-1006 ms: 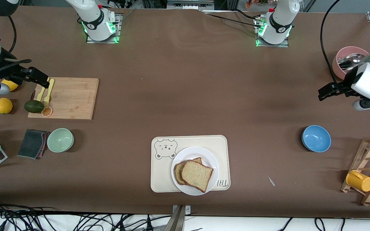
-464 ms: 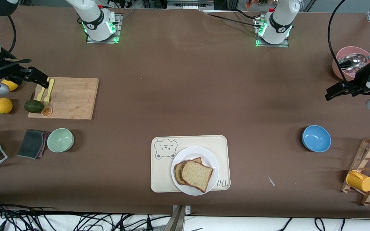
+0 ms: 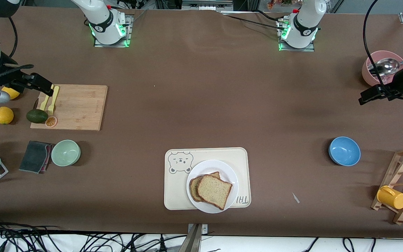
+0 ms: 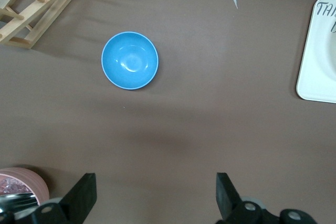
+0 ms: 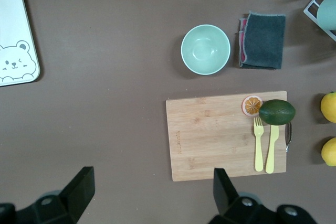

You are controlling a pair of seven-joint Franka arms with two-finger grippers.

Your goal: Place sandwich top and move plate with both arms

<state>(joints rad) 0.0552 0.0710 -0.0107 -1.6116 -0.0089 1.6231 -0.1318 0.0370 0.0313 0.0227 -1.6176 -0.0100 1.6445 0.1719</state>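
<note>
The sandwich top (image 3: 214, 191), a light-brown speckled slice with a dark crust, lies on another bread slice (image 3: 193, 187) on the round white plate (image 3: 206, 167). The plate sits on a cream tray (image 3: 176, 193) near the front camera. My left gripper (image 3: 364, 98) is open and empty in the air at the left arm's end of the table, beside a pink bowl (image 3: 371, 73); in the left wrist view (image 4: 155, 198) its jaws stand wide apart. My right gripper (image 3: 46, 88) is open and empty over the edge of a wooden cutting board (image 3: 79, 106); in the right wrist view (image 5: 152, 192) its jaws also stand wide apart.
A blue bowl (image 3: 344, 151), a wooden rack (image 3: 402, 185) and a yellow cup (image 3: 391, 197) sit toward the left arm's end. A green bowl (image 3: 65, 152), a folded cloth (image 3: 35, 156), an avocado (image 3: 36, 116), yellow cutlery (image 3: 52, 99) and an orange fruit (image 3: 4, 115) sit toward the right arm's end.
My left gripper has drawn back toward the left arm's end of the table, uncovering the pink bowl with its spoon. The right arm, plate and bread have not moved.
</note>
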